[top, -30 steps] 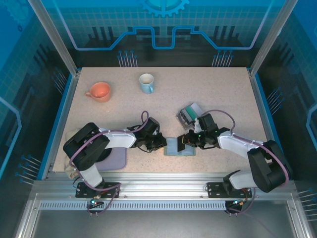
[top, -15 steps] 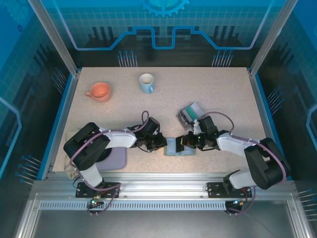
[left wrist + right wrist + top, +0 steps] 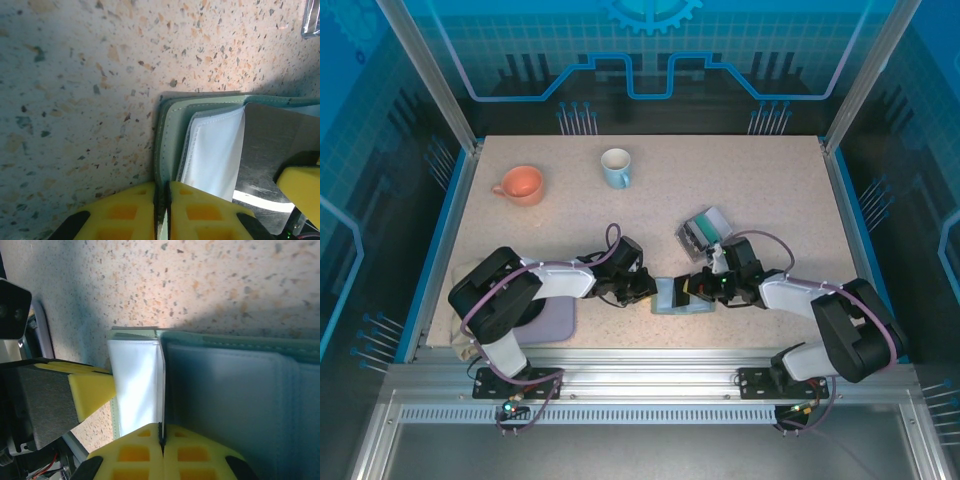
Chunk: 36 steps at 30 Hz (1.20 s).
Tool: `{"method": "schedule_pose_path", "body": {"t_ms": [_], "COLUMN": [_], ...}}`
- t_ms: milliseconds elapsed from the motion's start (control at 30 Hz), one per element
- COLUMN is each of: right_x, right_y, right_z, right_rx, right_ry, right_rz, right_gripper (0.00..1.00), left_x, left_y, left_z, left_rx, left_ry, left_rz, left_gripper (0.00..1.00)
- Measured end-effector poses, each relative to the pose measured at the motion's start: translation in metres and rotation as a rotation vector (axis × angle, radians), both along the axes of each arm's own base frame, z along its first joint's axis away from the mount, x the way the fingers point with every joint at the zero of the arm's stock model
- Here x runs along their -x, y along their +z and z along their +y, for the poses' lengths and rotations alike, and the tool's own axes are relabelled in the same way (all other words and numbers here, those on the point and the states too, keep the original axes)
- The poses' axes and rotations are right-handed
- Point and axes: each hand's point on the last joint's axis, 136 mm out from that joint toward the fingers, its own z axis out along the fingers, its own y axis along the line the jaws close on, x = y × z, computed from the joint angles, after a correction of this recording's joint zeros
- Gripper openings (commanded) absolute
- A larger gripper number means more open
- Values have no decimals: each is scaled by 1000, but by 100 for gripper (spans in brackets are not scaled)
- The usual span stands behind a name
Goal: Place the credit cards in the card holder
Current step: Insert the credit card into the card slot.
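The sage-green card holder (image 3: 672, 298) lies open on the table between both arms. My left gripper (image 3: 650, 291) is shut on its left flap; in the left wrist view the yellow fingers (image 3: 130, 210) pinch the green edge of the card holder (image 3: 172, 125) beside a white inner pocket (image 3: 212, 150). My right gripper (image 3: 693, 289) is shut on a dark grey credit card (image 3: 270, 145). The right wrist view catches that credit card (image 3: 161, 390) edge-on, standing over the card holder (image 3: 225, 390) at the edge of the white pocket (image 3: 132, 385).
A clear-grey box (image 3: 703, 230) sits just behind the right gripper. An orange mug (image 3: 520, 185) and a blue-white mug (image 3: 616, 167) stand at the back left. A lavender pad (image 3: 552, 322) lies under the left arm near the front edge.
The right gripper has shifted slightly left and lower with the card, closer over the card holder. The left gripper has stayed still on the flap.
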Motion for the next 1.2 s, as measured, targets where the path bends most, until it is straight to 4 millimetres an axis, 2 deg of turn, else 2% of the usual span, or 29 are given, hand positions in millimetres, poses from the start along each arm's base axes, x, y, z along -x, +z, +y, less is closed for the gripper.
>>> {"method": "schedule_pose_path", "body": {"t_ms": [400,833,1000,1200], "right_x": [9,5,4,4], "right_y": [-3,-6,-7,-8], "right_z": [-7,3,5,3], "right_rx": [-17,-81,-94,-57], "right_ry": [7,18,25,27], "right_rz": [28,33,42,51], "right_gripper": [3,3,8,18], "left_x": [1,1,1,1], "left_y": [0,0,0,0], "left_z": [-2,-2,-2,-2], "left_rx": [4,5,5,5], "left_ry": [11,11,11,11], "left_rz": [9,9,9,9], "left_gripper": [13,13,13,13]}}
